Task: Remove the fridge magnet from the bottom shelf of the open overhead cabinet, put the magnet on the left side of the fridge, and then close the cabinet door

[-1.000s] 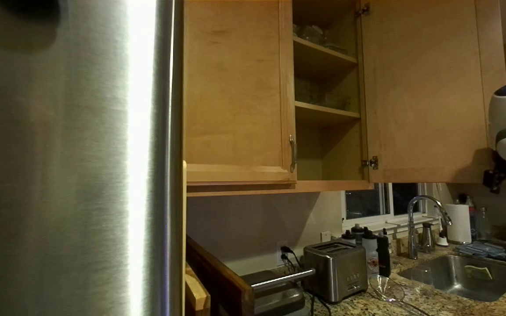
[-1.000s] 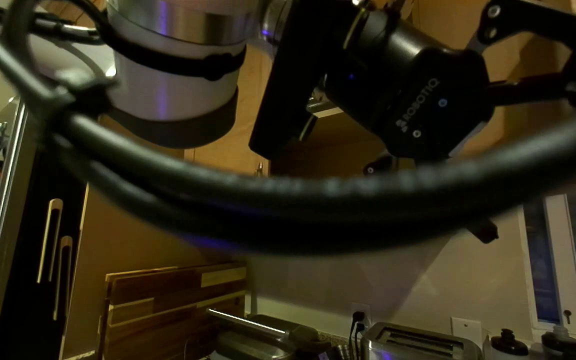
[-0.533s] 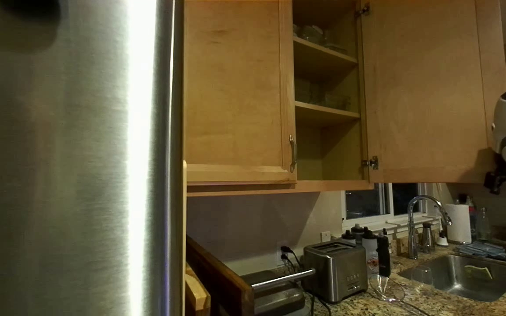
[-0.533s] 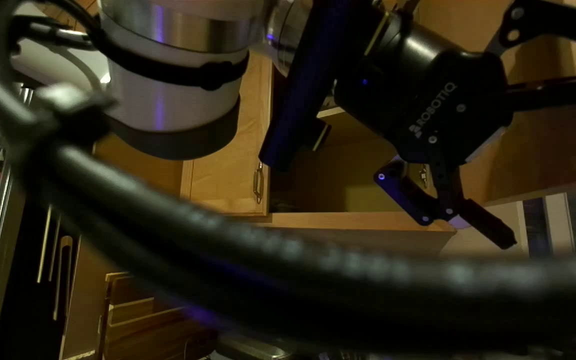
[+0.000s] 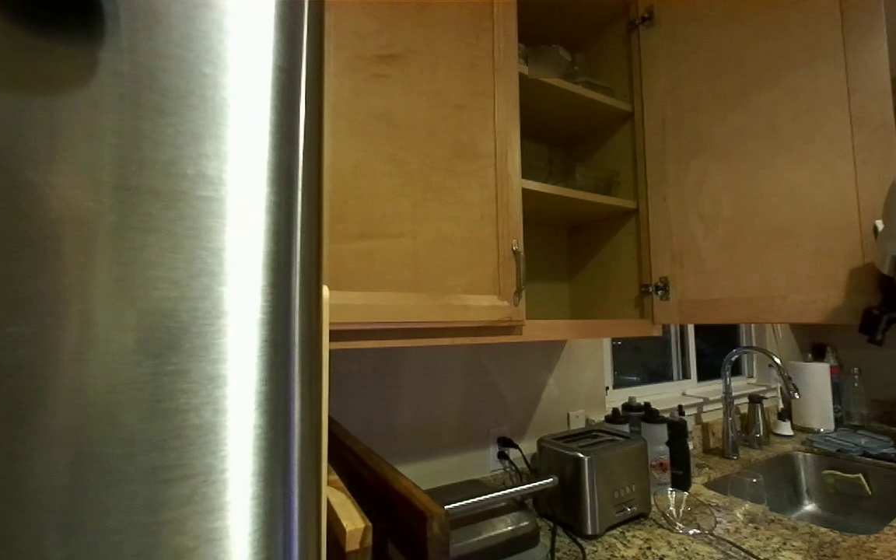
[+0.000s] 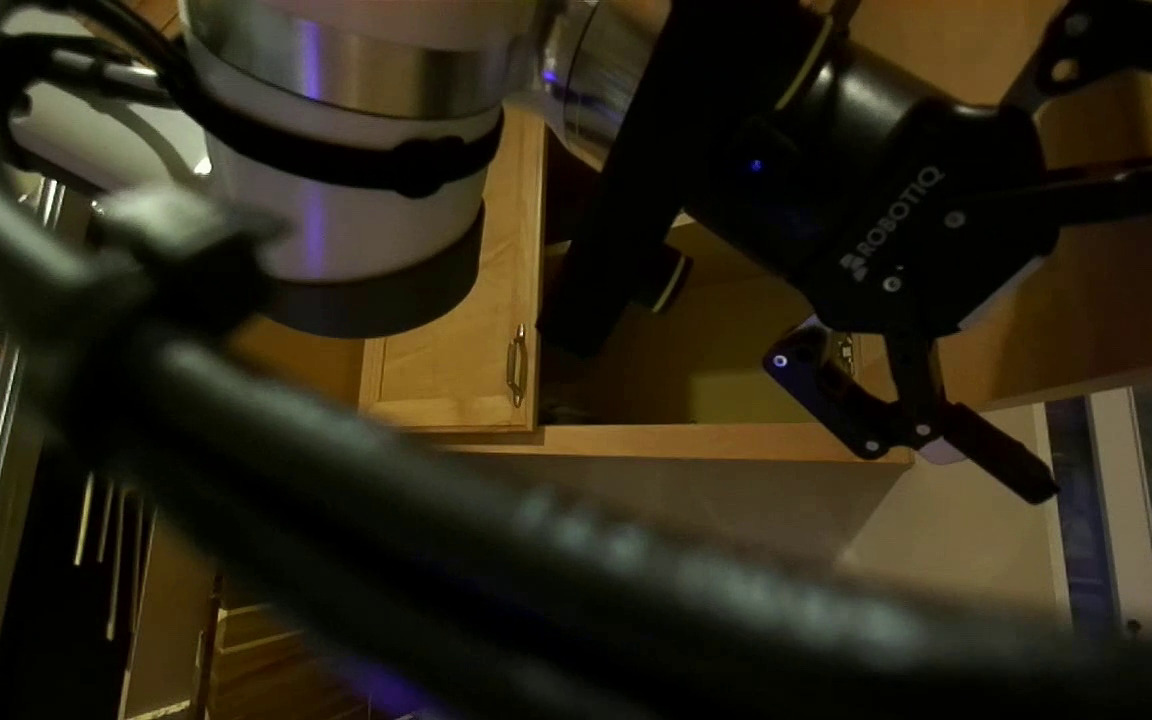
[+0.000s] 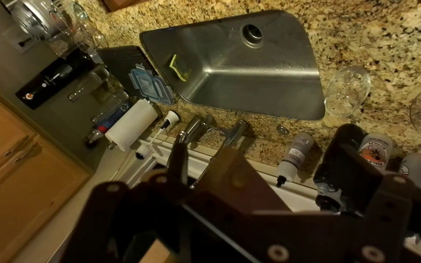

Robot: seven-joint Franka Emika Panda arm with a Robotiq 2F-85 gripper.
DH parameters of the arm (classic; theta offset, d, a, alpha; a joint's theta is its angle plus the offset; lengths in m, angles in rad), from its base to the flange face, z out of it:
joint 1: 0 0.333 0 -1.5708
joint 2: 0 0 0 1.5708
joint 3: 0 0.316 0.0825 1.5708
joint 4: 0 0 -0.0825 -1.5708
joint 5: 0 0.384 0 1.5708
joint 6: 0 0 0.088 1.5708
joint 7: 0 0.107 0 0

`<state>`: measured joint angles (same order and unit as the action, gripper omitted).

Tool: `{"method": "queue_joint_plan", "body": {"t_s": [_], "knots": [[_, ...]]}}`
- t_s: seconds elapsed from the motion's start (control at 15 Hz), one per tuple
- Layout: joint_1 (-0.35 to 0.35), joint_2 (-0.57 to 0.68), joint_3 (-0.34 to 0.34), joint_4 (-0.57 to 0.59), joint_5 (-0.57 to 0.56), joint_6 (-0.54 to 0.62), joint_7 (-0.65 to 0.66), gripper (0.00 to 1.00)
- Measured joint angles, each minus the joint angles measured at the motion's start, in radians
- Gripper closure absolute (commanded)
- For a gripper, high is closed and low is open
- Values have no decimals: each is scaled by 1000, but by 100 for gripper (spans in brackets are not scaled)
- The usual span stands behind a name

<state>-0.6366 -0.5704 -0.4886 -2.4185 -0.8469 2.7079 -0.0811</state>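
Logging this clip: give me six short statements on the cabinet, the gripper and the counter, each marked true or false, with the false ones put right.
1. The cabinet door of the overhead cabinet stands open. True.
2. The gripper is shut. False: the gripper is open, its fingers wide apart.
3. The wider door, seen next to the fridge in an exterior view, is open too. False: the wider door is shut.
4. A yellow-green item is in the sink. True.
5. The toaster stands in the sink. False: the toaster is on the counter.
6. A paper towel roll stands upright. True.
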Motion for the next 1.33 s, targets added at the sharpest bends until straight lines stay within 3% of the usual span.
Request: {"method": "queue_joint_plan", "body": {"t_s": [0.4,0.93,1.13,1.33], "knots": [[-10,-71,25,-52,2,-29,-54,0],[-12,-309,197,-179,5,-315,-53,0],[32,-391,269,-208,15,-459,-49,0],[121,-457,329,-221,22,-614,-27,0]]}}
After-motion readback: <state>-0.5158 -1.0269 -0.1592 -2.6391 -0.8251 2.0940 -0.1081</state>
